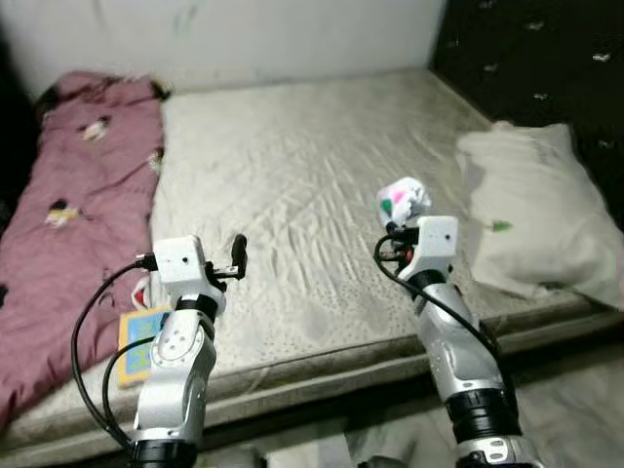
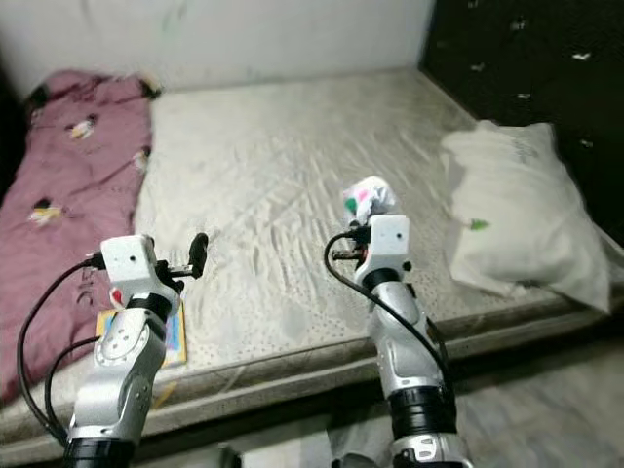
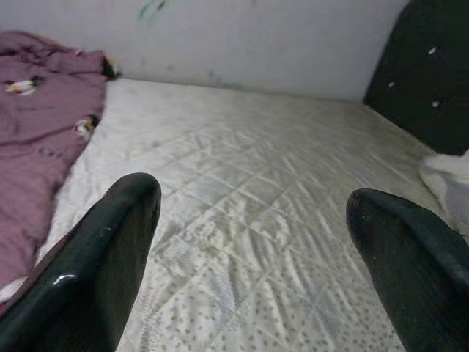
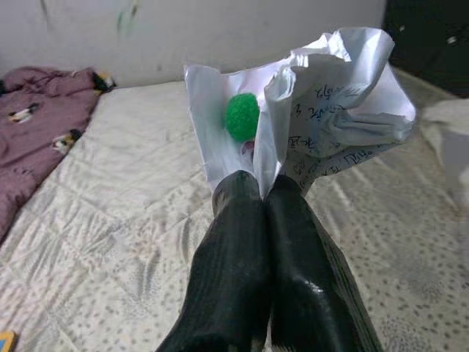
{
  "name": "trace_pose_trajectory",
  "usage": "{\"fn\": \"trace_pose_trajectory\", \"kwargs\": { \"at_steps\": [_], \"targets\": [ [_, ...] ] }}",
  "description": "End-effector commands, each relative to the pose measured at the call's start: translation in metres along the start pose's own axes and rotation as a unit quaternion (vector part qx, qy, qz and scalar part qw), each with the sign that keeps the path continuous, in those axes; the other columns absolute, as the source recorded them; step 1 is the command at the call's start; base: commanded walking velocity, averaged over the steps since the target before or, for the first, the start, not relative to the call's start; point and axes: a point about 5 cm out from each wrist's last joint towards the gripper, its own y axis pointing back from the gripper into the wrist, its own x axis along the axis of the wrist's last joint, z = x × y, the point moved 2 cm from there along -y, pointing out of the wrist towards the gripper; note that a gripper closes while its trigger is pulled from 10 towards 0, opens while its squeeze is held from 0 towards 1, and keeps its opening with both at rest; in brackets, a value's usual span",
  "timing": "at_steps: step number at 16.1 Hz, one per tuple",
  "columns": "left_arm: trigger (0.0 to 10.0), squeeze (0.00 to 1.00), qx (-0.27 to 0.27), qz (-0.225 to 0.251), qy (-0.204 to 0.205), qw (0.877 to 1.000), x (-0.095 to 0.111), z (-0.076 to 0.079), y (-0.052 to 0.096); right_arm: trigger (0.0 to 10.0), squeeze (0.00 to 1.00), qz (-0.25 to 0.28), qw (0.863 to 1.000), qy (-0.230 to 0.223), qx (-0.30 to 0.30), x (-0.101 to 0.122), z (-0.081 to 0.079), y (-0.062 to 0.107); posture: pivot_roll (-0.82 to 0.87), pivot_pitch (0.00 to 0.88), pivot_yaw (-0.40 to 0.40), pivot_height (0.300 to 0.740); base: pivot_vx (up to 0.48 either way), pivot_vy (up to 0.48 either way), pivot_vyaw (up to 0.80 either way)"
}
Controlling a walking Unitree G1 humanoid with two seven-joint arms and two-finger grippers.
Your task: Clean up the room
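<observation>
**Right gripper clamped on crumpled paper above the bed; left gripper spread, holding nothing**

- Right gripper: both black fingers pressed together, pinching the lower edge of a crumpled paper. The paper is white with handwriting on it and carries a green blob plus a bit of pink. In the head views the paper sits at the tip of the raised right arm, held up over the mattress, roughly mid-bed and towards the pillow side.
- Left gripper: fingers wide apart, nothing between them; the wrist camera looks across bare quilted mattress towards the wall. In the head view the left gripper is held over the near-left part of the bed.
- Pink blanket with small cartoon prints lies bunched along the bed's left side, from the wall end down to the near edge.
- White pillow lies at the right side of the bed, against the dark headboard.
- A flat yellow-and-blue book lies near the front-left edge of the mattress, just beside the blanket and partly hidden by the left arm. A small red-and-white item next to it is too hidden to identify.
</observation>
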Motion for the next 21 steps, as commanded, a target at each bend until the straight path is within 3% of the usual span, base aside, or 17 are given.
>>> {"fn": "trace_pose_trajectory", "kwargs": {
  "at_steps": [1, 16, 21],
  "targets": [
    [10.0, 0.0, 0.012, 0.003, -0.011, 1.0, 0.0021, -0.0088, -0.0002, 10.0, 0.0, 0.005, 1.0, -0.005, 0.013, 0.0031, -0.0102, -0.003, -0.02, 0.0, 0.015, 0.74, 0.0, 0.48, 0.0],
    [10.0, 0.0, 0.019, 0.008, -0.011, 1.0, 0.0058, -0.0088, -0.0057, 10.0, 0.0, 0.015, 1.0, -0.003, 0.025, 0.008, -0.0143, -0.007, -0.02, 0.0, 0.018, 0.74, 0.0, 0.48, 0.0],
    [10.0, 0.0, 0.018, 0.011, -0.015, 1.0, 0.0061, -0.0084, -0.0068, 10.0, 0.0, 0.019, 0.999, 0.001, 0.032, 0.0086, -0.016, -0.0078, -0.03, 0.0, 0.017, 0.74, 0.0, 0.058, 0.0]
  ]
}}
